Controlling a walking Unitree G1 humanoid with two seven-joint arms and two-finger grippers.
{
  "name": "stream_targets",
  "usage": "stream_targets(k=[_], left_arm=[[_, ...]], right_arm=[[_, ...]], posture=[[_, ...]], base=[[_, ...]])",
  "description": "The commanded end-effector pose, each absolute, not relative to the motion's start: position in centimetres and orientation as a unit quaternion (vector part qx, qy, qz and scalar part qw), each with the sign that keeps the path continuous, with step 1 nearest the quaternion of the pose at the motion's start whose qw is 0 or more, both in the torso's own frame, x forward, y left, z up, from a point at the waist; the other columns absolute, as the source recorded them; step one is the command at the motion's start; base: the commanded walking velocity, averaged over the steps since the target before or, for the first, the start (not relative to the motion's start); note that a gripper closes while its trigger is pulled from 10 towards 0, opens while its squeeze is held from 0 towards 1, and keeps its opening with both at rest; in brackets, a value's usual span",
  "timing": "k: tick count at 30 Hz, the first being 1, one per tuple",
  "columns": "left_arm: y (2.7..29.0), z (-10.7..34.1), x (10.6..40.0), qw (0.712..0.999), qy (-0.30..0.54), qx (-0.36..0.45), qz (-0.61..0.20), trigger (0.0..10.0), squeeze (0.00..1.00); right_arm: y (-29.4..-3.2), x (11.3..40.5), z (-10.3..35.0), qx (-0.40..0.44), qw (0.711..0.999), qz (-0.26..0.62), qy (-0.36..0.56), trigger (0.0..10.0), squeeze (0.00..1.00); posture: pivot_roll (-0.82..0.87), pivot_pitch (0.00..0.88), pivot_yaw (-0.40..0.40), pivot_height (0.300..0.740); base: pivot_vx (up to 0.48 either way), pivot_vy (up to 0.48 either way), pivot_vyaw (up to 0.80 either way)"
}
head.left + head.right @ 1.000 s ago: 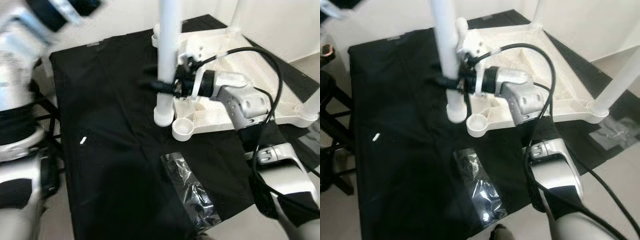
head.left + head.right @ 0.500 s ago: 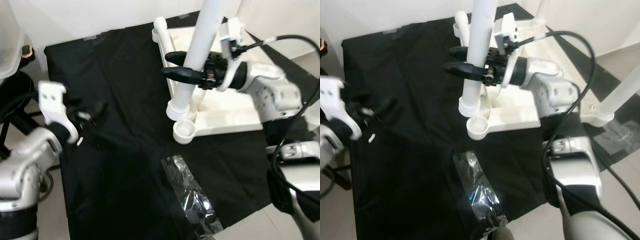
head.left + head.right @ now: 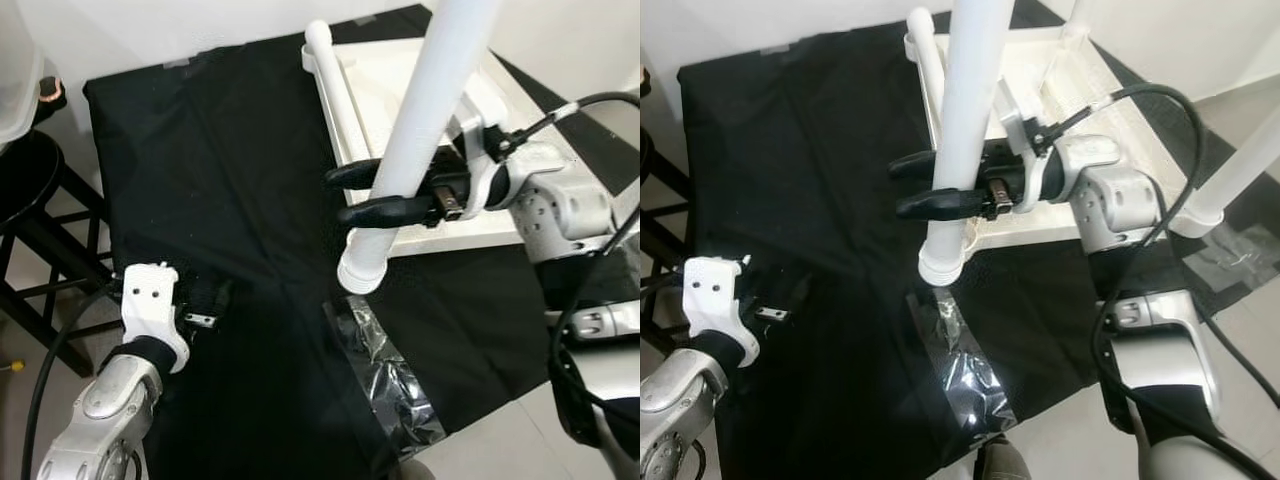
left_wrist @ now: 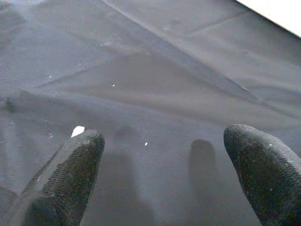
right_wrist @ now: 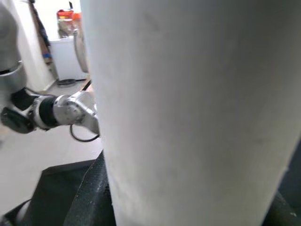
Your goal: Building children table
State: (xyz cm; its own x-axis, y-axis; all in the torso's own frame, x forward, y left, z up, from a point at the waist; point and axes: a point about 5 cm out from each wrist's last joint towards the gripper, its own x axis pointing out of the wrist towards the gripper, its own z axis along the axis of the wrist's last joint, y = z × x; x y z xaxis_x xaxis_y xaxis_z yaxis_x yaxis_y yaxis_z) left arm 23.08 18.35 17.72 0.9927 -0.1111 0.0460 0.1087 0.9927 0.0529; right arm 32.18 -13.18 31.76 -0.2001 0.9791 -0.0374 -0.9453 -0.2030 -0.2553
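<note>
The right gripper (image 3: 365,192) clamps a white table leg (image 3: 420,135) between its 2 black fingers, holding it tilted, its ribbed lower end hanging over the black cloth (image 3: 230,200) just off the corner of the upturned white tabletop (image 3: 400,75). A crumpled clear plastic bag (image 3: 385,385) lies below that end. The left gripper (image 4: 160,160) hovers low over the cloth, jaws wide apart and empty, near a small white scrap (image 4: 77,131).
</note>
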Motion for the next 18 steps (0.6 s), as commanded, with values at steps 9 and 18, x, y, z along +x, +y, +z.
stream_targets(k=[9,18], left_arm=[[17.6,17.9,21.3,0.996,-0.032,0.061,-0.055,10.0,0.0],[17.5,18.0,20.8,0.996,-0.034,0.066,-0.052,10.0,0.0]], right_arm=[[-14.4,31.9,34.2,-0.118,0.624,0.765,-0.106,10.0,0.0],[-14.5,32.0,35.0,-0.131,0.625,0.762,-0.109,10.0,0.0]], posture=[[0.02,0.398,0.024,0.74],[0.02,0.41,0.022,0.74]], base=[[0.0,0.0,0.0],[0.0,0.0,0.0]])
